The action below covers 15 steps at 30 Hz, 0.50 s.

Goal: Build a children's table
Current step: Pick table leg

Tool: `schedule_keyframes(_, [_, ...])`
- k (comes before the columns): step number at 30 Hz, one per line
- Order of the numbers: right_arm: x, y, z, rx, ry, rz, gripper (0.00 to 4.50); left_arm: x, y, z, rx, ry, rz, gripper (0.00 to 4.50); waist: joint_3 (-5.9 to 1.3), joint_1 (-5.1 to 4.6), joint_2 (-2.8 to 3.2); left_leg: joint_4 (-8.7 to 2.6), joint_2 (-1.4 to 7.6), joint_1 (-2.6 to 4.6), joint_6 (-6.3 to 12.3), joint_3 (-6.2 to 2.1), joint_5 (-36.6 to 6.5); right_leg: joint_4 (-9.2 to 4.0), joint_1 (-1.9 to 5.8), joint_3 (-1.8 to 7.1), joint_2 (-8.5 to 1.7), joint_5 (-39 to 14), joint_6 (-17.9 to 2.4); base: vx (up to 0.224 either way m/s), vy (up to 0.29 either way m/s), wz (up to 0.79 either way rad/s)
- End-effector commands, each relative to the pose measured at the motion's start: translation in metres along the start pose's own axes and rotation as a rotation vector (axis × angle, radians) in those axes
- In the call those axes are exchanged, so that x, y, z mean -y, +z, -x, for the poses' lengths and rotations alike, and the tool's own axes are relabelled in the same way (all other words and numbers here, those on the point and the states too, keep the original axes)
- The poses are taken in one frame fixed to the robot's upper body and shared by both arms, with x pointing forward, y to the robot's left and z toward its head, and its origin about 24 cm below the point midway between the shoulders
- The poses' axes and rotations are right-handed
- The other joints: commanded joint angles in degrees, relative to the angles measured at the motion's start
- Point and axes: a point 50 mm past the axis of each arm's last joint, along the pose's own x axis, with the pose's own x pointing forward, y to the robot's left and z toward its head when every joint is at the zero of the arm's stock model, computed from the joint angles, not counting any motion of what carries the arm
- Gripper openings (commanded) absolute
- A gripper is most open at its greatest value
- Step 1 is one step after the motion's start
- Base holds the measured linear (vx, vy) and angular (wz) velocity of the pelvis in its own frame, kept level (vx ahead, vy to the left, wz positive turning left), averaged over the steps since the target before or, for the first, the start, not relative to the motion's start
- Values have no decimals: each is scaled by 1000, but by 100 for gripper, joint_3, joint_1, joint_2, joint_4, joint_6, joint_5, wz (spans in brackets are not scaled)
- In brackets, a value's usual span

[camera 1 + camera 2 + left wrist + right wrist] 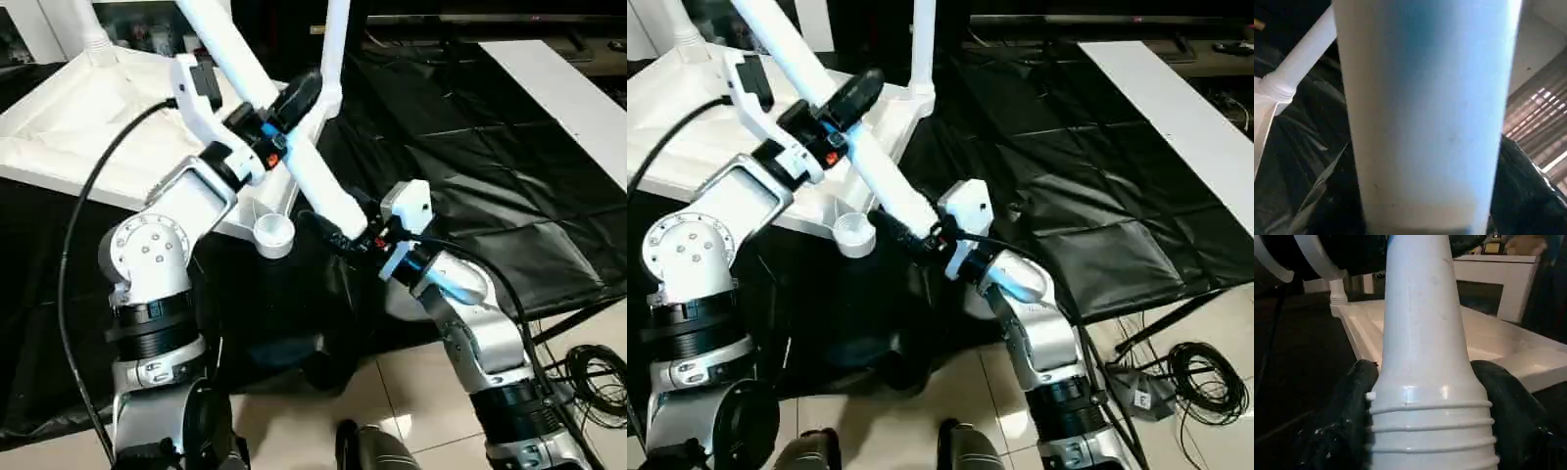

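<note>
Your right gripper (364,238) clamps the threaded end of the long white tapered plastic leg (312,182); left gripper (279,113) grasps it mid-shaft. The round corner socket (274,233) of the white ribbed tabletop (88,127) sits just beside. Align the threads squarely before twisting.

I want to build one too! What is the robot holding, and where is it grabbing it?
One white table leg. The right gripper clamps it just above its ribbed, threaded end, and the left gripper is around it further up the tube.

White leg (294,162) and white tabletop (88,137) are lying over black sheeting (460,166); grey tiles (411,392) are showing.
</note>
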Motion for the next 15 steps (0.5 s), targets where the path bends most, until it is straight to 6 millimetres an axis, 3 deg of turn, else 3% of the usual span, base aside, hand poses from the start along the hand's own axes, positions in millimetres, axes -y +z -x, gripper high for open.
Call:
schedule_keyframes(1, [-1, 10, -4, 25, 18, 27, 270, 2, 0, -1, -13, -1, 2, 278, -589, 20, 62, -316, -66, 70, 454, 70, -898, -346, 497, 103, -159, -905, -1192, 0, 0, 0])
schedule_keyframes(2, [-1, 9, -4, 24, 19, 26, 270, 0, 0, 0, -14, 12, -4, 271, -582, 14, 38, -317, -68, 68, 457, 74, -914, -352, 497, 102, -155, -941, -1176, 0, 0, 0])
schedule_keyframes(3, [-1, 9, -5, 23, 19, 25, 270, -1, 0, 0, -16, 24, -10, 244, -580, 17, 53, -321, -66, 69, 453, 68, -916, -350, 498, 102, -162, -996, -1159, 0, 0, 0])
schedule_keyframes(4, [-2, 9, -5, 23, 19, 24, 270, -1, 1, 1, -15, 27, -11, 244, -567, 6, 9, -324, -65, 64, 459, 75, -938, -365, 490, 102, -159, -1055, -1133, 0, 0, 0])
schedule_keyframes(6, [-2, 9, -7, 24, 20, 19, 270, -4, 3, 3, -10, 52, -18, 234, -558, 9, 29, -326, -63, 74, 430, 71, -983, -372, 476, 103, -167, -1239, -1063, 0, 0, 0])
schedule_keyframes(12, [1, 14, -11, 41, 16, 43, 270, -5, 10, 5, 2, 71, -44, 191, -582, 5, 0, -322, -60, 63, 404, 70, -851, -344, 484, 102, -174, -1163, -1041, 0, 0, 0])
schedule_keyframes(13, [2, 15, -11, 46, 18, 46, 270, -4, 11, 5, 4, 69, -47, 188, -559, 4, -22, -323, -64, 62, 427, 78, -885, -354, 468, 104, -173, -1223, -1017, 0, 0, 0])
schedule_keyframes(15, [3, 12, -8, 50, 23, 2, 326, -4, 8, 6, 13, 89, -47, 187, -602, 14, -105, -311, -61, 60, 446, 85, -851, -352, 496, 105, -187, -1330, -954, 0, 0, 0])
